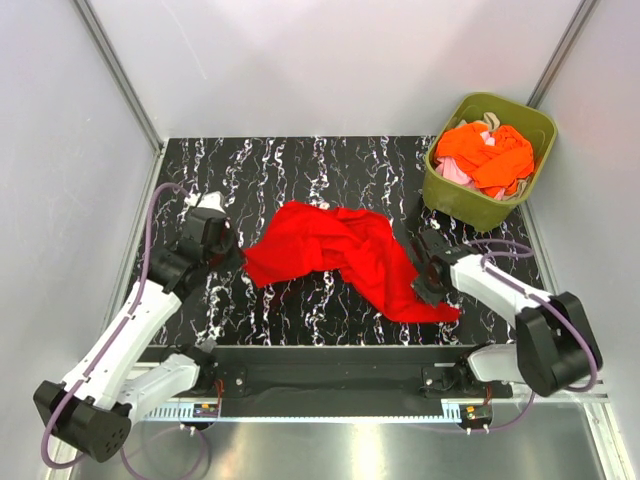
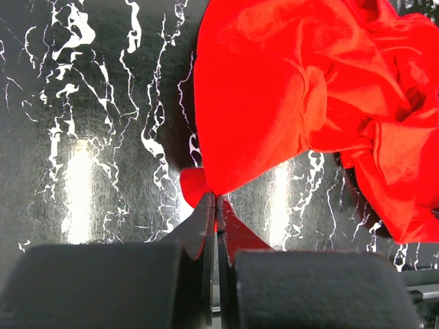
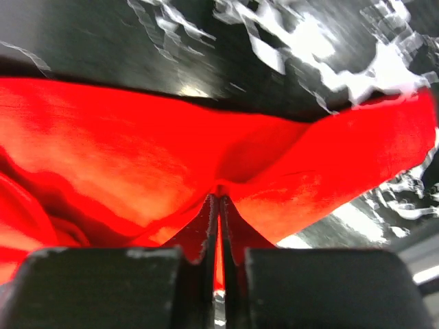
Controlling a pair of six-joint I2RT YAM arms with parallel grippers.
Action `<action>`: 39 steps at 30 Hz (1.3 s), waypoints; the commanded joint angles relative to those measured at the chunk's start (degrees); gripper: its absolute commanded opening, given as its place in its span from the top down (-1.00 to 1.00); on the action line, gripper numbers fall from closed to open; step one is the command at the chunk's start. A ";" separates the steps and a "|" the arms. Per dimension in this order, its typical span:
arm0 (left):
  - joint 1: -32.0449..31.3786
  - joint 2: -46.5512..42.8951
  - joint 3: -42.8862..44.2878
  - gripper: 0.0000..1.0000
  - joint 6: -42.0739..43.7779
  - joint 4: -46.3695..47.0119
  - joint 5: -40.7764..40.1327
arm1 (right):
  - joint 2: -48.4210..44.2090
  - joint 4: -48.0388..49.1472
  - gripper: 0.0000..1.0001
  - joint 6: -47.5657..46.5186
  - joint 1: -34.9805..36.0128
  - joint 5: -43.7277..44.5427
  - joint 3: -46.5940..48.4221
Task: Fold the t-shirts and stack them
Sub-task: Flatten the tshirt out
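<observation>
The red t-shirt [image 1: 340,250], bunched beyond the fingertips, is pinched tight in the left gripper [image 2: 216,204] and right gripper [image 3: 219,200]. Spreading is judged in hand, so outward pulling is called for.

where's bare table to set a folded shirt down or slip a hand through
Bare table runs behind the red t-shirt, left of the olive bin, and in front of it along the near edge. Crowded between bin and right gripper.

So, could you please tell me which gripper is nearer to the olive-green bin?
Right. The right gripper pinches the red t-shirt just short of the bin, by its near-left corner; the left gripper holds the shirt's opposite end, far off to the left.
</observation>
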 commanded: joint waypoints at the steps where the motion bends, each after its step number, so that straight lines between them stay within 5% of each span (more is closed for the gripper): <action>1: 1.22 1.39 3.73 1.00 0.41 2.96 0.36 | 3.76 3.43 1.00 -3.01 0.37 4.89 6.80; 5: 4.47 4.01 9.09 1.00 1.11 3.31 -0.07 | 5.17 7.53 1.00 -5.29 0.29 4.09 12.42; 8: 11.05 8.31 18.92 1.00 1.73 3.75 0.80 | 7.45 11.60 1.00 -14.68 0.20 3.04 24.87; 12: 19.40 14.56 41.63 1.00 2.25 -0.02 2.82 | 14.56 9.85 1.00 -29.62 0.20 1.19 53.66; 17: 22.75 16.69 54.37 1.00 2.96 -5.04 1.50 | 17.83 4.06 1.00 -34.66 -2.52 6.20 69.11; 26: 23.81 5.35 40.84 1.00 4.63 -5.22 0.98 | 8.79 2.55 1.00 -36.42 -4.55 4.80 60.44; 33: 23.81 -3.96 24.51 1.00 4.89 -5.30 2.48 | -0.43 1.85 1.00 -34.04 -4.55 0.49 41.03; 39: 23.81 -5.64 31.92 1.00 5.07 -6.01 -2.89 | -4.23 -2.27 1.00 -35.27 -4.55 0.75 46.76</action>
